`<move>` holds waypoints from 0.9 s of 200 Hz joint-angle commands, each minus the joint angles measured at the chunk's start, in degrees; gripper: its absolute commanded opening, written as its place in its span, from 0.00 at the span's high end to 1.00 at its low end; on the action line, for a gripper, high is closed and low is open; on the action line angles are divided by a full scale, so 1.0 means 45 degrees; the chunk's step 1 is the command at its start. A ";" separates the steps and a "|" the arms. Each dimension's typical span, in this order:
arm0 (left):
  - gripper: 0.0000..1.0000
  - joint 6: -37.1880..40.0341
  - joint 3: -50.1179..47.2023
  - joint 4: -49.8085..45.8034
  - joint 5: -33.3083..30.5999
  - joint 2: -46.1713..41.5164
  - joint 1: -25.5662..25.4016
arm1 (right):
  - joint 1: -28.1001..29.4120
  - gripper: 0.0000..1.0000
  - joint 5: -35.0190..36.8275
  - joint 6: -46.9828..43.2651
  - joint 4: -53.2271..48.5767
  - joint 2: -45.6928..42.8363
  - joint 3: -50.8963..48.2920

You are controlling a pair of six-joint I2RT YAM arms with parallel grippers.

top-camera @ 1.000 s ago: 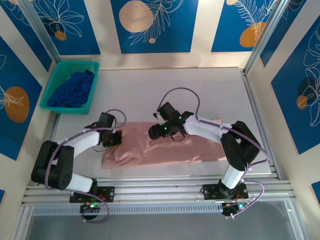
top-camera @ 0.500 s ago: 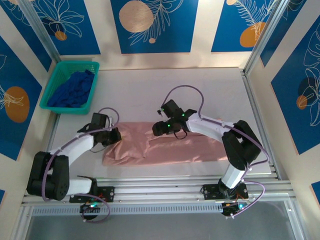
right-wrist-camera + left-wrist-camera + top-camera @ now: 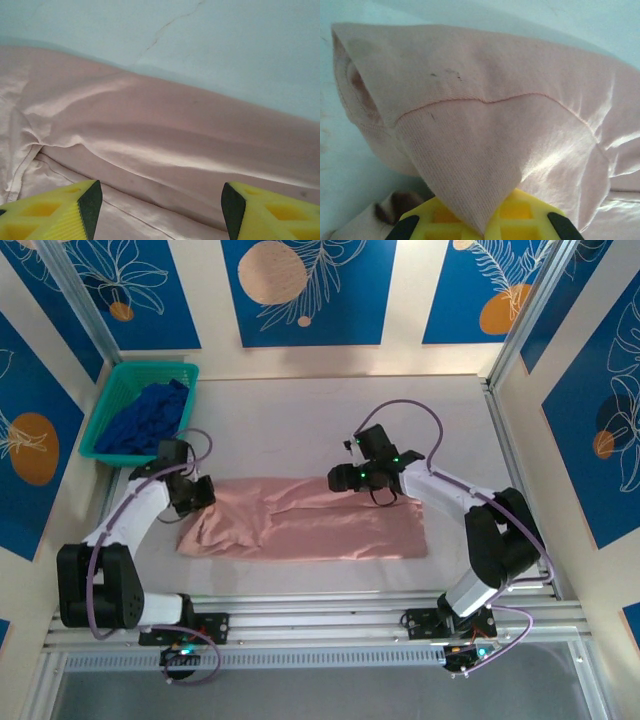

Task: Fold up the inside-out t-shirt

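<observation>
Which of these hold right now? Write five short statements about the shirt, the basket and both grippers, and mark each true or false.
1. The left gripper is shut on a fold of the t-shirt. True.
2. The right gripper is clamped on the cloth. False: its fingers stand wide apart over the shirt, so it is open.
3. The dark blue garment lies in the teal basket. True.
4. The t-shirt hangs over the near edge of the table. False: it lies stretched out on the tabletop, inside its edges.
5. The basket sits at the far right corner. False: it is at the far left corner.
</observation>
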 commanded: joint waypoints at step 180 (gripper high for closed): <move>1.00 0.4152 0.4721 -0.3268 -0.7470 0.0899 0.0309 | -0.0565 0.37 -0.1102 -0.0151 -0.0902 0.0893 0.0649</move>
